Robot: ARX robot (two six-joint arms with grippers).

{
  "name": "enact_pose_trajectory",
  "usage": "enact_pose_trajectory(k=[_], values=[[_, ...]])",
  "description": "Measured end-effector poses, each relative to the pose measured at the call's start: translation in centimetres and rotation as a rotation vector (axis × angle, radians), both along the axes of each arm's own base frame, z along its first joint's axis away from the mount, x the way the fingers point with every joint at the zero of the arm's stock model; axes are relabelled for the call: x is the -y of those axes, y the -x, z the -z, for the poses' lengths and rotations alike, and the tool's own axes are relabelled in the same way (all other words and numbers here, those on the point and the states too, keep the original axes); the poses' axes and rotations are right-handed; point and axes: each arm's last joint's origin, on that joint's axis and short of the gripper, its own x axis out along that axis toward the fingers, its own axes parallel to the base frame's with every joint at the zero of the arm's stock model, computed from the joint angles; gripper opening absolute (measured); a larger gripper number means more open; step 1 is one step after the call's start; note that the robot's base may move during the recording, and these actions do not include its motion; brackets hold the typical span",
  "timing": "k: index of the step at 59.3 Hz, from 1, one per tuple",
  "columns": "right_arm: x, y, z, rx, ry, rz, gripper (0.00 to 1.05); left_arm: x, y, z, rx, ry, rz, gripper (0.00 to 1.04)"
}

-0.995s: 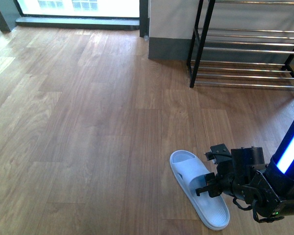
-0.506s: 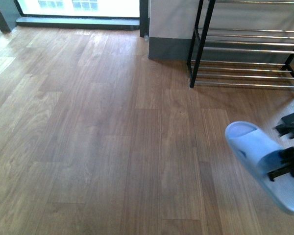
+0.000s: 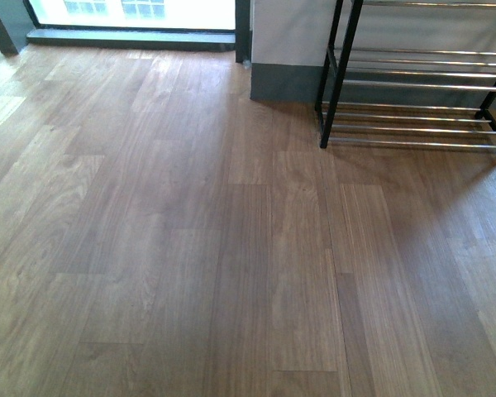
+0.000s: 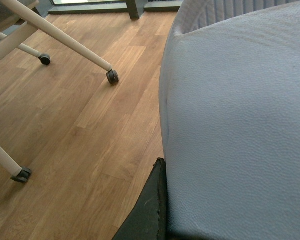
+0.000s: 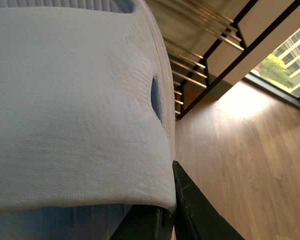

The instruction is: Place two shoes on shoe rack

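The two shoes are pale blue slippers, and neither shows in the front view. One slipper (image 4: 240, 125) fills the left wrist view, with my left gripper (image 4: 170, 192) shut on it; only one dark finger (image 4: 150, 212) shows against its side. The other slipper (image 5: 75, 110) fills the right wrist view, held off the floor by my right gripper (image 5: 165, 202), which is shut on its strap edge with two dark fingers (image 5: 195, 212) visible. The shoe rack (image 3: 413, 99), black frame with chrome bars, stands at the far right; its bars (image 5: 210, 55) show beyond the right slipper.
White chair legs on castors (image 4: 111, 76) (image 4: 22, 175) stand on the wooden floor near the left slipper. A grey-based wall section (image 3: 285, 78) sits left of the rack. A window (image 3: 132, 12) runs along the far wall.
The right gripper lifted its slipper from the floor at the front right, carried it up and rightward, and both have now left the front view.
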Motion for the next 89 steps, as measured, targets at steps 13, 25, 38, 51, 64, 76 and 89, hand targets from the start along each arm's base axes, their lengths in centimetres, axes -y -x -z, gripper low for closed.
enact_pose_trajectory(k=[13, 25, 38, 51, 64, 76, 89], values=[[-3.3, 5.3, -1.8, 0.121, -0.054, -0.027, 0.02, 0.0, 0.0, 0.0, 0.0, 0.0, 0.0, 0.02], [-5.2, 9.1, -1.2, 0.162, -0.149, -0.048, 0.02, 0.0, 0.0, 0.0, 0.0, 0.0, 0.0, 0.02], [-5.4, 9.6, -1.5, 0.208, -0.159, -0.05, 0.02, 0.0, 0.0, 0.0, 0.0, 0.0, 0.0, 0.02], [-5.5, 9.6, -1.5, 0.211, -0.167, -0.051, 0.02, 0.0, 0.0, 0.0, 0.001, -0.001, -0.002, 0.02], [-5.5, 9.6, -1.5, 0.213, -0.169, -0.051, 0.02, 0.0, 0.0, 0.0, 0.0, -0.001, -0.004, 0.02], [-5.5, 9.6, -1.5, 0.213, -0.17, -0.05, 0.02, 0.0, 0.0, 0.0, 0.0, -0.001, -0.004, 0.02], [-5.5, 9.6, -1.4, 0.211, -0.173, -0.047, 0.02, 0.0, 0.0, 0.0, -0.001, -0.001, 0.0, 0.02]])
